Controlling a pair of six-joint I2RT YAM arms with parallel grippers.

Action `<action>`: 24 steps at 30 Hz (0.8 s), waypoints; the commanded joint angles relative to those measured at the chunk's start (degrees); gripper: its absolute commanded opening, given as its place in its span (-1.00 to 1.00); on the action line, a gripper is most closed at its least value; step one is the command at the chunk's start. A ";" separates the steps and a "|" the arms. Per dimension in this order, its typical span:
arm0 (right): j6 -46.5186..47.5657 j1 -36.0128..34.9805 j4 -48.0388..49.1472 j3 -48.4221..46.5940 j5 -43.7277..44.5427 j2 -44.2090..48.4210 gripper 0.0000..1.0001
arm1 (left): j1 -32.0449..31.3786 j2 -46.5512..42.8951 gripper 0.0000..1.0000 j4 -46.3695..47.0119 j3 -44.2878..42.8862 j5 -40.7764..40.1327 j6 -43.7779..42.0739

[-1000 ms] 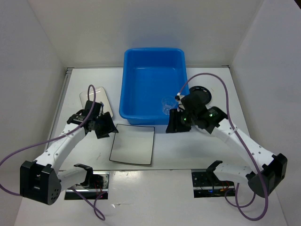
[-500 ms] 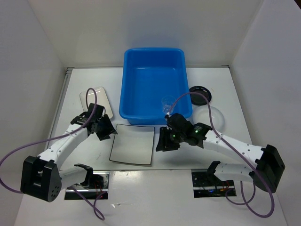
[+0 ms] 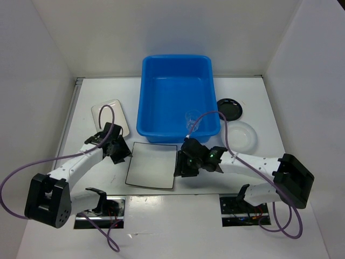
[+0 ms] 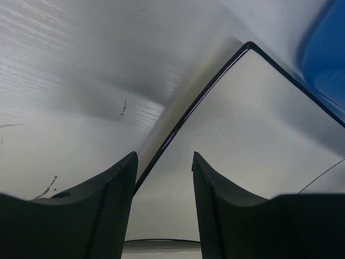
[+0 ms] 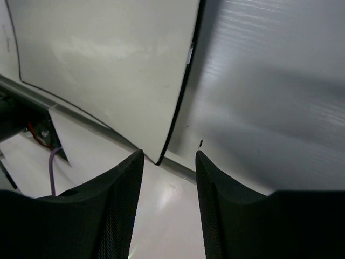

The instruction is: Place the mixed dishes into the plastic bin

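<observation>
The flat square white plate (image 3: 152, 164) with its thin dark rim lies on the table in front of the blue plastic bin (image 3: 175, 97). My left gripper (image 3: 123, 152) is open at the plate's left edge; in the left wrist view that rim (image 4: 205, 94) runs down between my fingers (image 4: 116, 205). My right gripper (image 3: 179, 166) is open at the plate's right edge, and the plate's near corner (image 5: 159, 161) sits between its fingers (image 5: 226, 210). A small clear cup (image 3: 192, 120) stands in the bin's near right corner.
A white rounded-rectangle plate (image 3: 108, 114) lies left of the bin. A small black round plate (image 3: 229, 108) and a translucent round dish (image 3: 241, 135) lie to its right. The bin's blue wall (image 4: 329, 59) rises close beyond the square plate.
The right arm has swung from the bin's near right corner, by the cup, down and left to the square plate's right edge. The left gripper has slid toward the plate's left edge and narrowed a little.
</observation>
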State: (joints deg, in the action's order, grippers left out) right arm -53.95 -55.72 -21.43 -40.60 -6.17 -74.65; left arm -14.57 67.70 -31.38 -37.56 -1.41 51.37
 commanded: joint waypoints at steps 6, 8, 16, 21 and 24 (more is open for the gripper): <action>-10.98 -2.98 9.56 8.34 8.19 3.20 -0.02 | -0.37 2.08 0.06 3.69 1.00 -1.49 1.36; -12.40 -3.86 11.93 8.34 9.42 3.20 -0.02 | -0.90 2.08 0.03 4.31 1.00 -1.49 1.36; -17.41 -9.93 17.29 6.23 13.56 -3.47 -0.02 | -0.90 2.61 0.03 5.44 2.22 -2.02 0.74; -18.64 -12.13 19.15 3.87 14.17 -8.22 -0.02 | -1.42 3.83 -0.02 6.59 3.37 -2.71 0.74; -20.04 -12.83 19.15 2.55 15.67 -9.11 -0.02 | -1.95 4.45 -0.10 7.11 3.37 -3.42 0.74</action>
State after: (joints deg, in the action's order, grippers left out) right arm -71.68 -67.66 -5.58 -35.00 5.69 -82.89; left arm -15.68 71.11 -26.06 -34.59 -3.27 51.40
